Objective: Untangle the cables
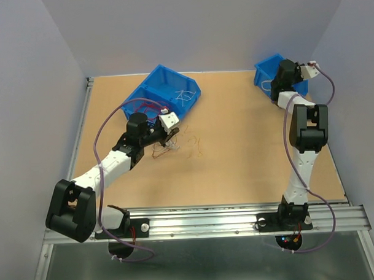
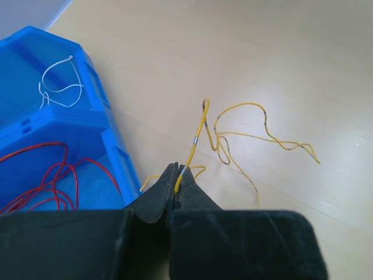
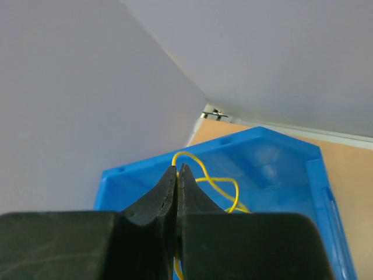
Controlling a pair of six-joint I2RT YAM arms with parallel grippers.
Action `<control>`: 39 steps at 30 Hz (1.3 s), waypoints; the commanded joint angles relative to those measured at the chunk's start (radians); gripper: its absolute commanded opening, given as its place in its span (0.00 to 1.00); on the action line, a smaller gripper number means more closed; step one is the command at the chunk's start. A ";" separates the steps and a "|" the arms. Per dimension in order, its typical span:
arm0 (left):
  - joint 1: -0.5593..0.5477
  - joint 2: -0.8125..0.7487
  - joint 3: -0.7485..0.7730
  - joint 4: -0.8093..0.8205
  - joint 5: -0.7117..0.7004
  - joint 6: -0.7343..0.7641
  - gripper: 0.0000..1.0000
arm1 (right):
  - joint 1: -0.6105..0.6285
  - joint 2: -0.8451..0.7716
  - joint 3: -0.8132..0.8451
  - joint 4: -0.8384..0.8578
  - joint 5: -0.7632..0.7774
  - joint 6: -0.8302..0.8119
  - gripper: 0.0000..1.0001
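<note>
My left gripper point(image 1: 172, 138) is shut on one end of a yellow cable point(image 2: 195, 140), which rises from the jaws point(image 2: 178, 174). More loose yellow cables point(image 2: 256, 137) lie curled on the table just past it, and they show in the top view point(image 1: 196, 147) too. Red cables point(image 2: 52, 175) lie in the near compartment of the blue double bin point(image 1: 149, 85), and a white cable point(image 2: 58, 87) in the far one. My right gripper point(image 3: 177, 170) is shut on a looped yellow cable point(image 3: 217, 182) over a second blue bin point(image 1: 265, 68) at the back right.
The double bin's wall point(image 2: 116, 151) stands close to the left of my left fingers. The right bin point(image 3: 280, 175) sits in the table's far right corner against the grey walls. A metal rail point(image 1: 208, 222) runs along the near edge.
</note>
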 commanded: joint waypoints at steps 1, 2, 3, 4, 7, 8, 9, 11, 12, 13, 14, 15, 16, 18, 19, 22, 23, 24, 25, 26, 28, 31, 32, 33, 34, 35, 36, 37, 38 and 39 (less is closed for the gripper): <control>-0.008 -0.021 0.030 0.026 0.001 0.010 0.00 | -0.041 -0.013 0.091 -0.255 -0.083 0.269 0.01; -0.009 -0.021 0.028 0.028 0.001 0.012 0.00 | -0.055 -0.015 0.098 -0.314 -0.112 0.312 0.01; -0.009 -0.021 0.028 0.026 -0.001 0.010 0.00 | -0.076 -0.021 0.089 -0.317 -0.142 0.344 0.01; -0.009 -0.021 0.028 0.028 -0.001 0.010 0.00 | -0.089 -0.026 0.074 -0.318 -0.200 0.372 0.01; -0.009 -0.028 0.027 0.028 -0.001 0.010 0.00 | -0.112 -0.047 0.053 -0.318 -0.268 0.444 0.00; -0.009 -0.028 0.027 0.028 -0.001 0.010 0.00 | -0.115 -0.059 0.048 -0.318 -0.276 0.463 0.01; -0.009 -0.028 0.027 0.028 0.001 0.012 0.00 | -0.122 -0.065 0.042 -0.318 -0.282 0.472 0.00; -0.011 -0.026 0.028 0.026 -0.001 0.010 0.00 | -0.127 -0.099 0.010 -0.318 -0.262 0.506 0.01; -0.011 -0.025 0.028 0.025 -0.002 0.010 0.00 | -0.130 -0.114 -0.009 -0.318 -0.241 0.527 0.01; -0.011 -0.026 0.028 0.026 -0.002 0.010 0.00 | -0.135 -0.130 -0.026 -0.318 -0.191 0.549 0.01; -0.011 -0.026 0.027 0.026 -0.002 0.010 0.00 | -0.136 -0.147 -0.045 -0.318 -0.164 0.591 0.00; -0.012 -0.025 0.028 0.026 -0.004 0.010 0.00 | -0.139 -0.174 -0.084 -0.318 -0.141 0.615 0.01; -0.012 -0.028 0.028 0.026 -0.004 0.010 0.00 | -0.147 -0.190 -0.104 -0.320 -0.100 0.638 0.00; -0.012 -0.026 0.030 0.026 -0.004 0.010 0.00 | -0.153 -0.210 -0.141 -0.318 -0.063 0.679 0.01; -0.011 -0.026 0.028 0.026 -0.004 0.010 0.00 | -0.164 -0.223 -0.148 -0.318 -0.046 0.691 0.01; -0.012 -0.026 0.028 0.026 -0.009 0.010 0.00 | -0.194 -0.231 -0.174 -0.318 -0.058 0.710 0.01; -0.014 -0.026 0.028 0.026 -0.009 0.010 0.00 | -0.201 -0.234 -0.182 -0.318 -0.063 0.717 0.01; -0.014 -0.026 0.028 0.026 -0.009 0.010 0.00 | -0.207 -0.234 -0.187 -0.318 -0.069 0.719 0.01; -0.014 -0.025 0.028 0.026 -0.010 0.010 0.00 | -0.214 -0.228 -0.184 -0.318 -0.074 0.711 0.01; -0.012 -0.025 0.028 0.026 -0.010 0.010 0.00 | -0.216 -0.221 -0.179 -0.318 -0.078 0.695 0.01; -0.014 -0.021 0.030 0.026 -0.013 0.012 0.00 | -0.216 -0.211 -0.172 -0.318 -0.075 0.676 0.01; -0.014 -0.015 0.032 0.026 -0.013 0.010 0.00 | -0.216 -0.190 -0.156 -0.317 -0.078 0.656 0.01; -0.014 -0.014 0.032 0.025 -0.016 0.010 0.00 | -0.214 -0.175 -0.135 -0.315 -0.075 0.624 0.01; -0.012 -0.014 0.032 0.026 -0.016 0.010 0.00 | -0.210 -0.165 -0.124 -0.315 -0.072 0.610 0.01; -0.014 -0.014 0.032 0.026 -0.016 0.012 0.00 | -0.207 -0.159 -0.113 -0.311 -0.069 0.597 0.01; -0.014 -0.012 0.033 0.026 -0.016 0.012 0.00 | -0.202 -0.150 -0.101 -0.297 -0.072 0.528 0.01; -0.014 -0.011 0.033 0.026 -0.016 0.012 0.00 | -0.195 -0.142 -0.087 -0.239 -0.068 0.480 0.01; -0.014 -0.009 0.033 0.025 -0.016 0.013 0.00 | -0.175 -0.133 -0.083 -0.211 -0.057 0.434 0.00; -0.014 -0.008 0.036 0.026 -0.018 0.013 0.00 | -0.161 -0.130 -0.075 -0.165 -0.028 0.349 0.01; -0.014 -0.006 0.036 0.026 -0.018 0.012 0.00 | -0.150 -0.124 -0.066 -0.153 -0.017 0.311 0.01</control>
